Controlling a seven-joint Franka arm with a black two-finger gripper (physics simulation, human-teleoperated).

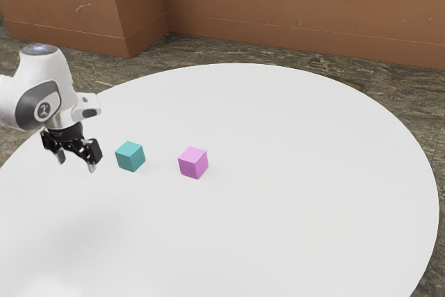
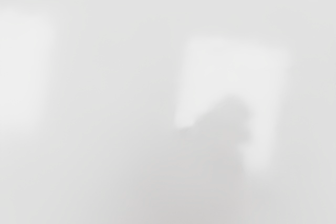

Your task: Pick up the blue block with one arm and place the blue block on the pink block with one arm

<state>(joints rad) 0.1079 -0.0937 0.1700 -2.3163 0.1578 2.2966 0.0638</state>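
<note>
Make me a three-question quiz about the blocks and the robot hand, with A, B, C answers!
1. In the exterior view, where is the blue block from the pink block? A on top; B to the left; C to the right.
2. How many blocks are on the table? A one; B two; C three.
3. The gripper is: A open, empty; B holding blue; C holding pink.
Answers: B, it sits apart, leftward; B, one of each colour; A, its jaws stand apart with nothing between.
</note>
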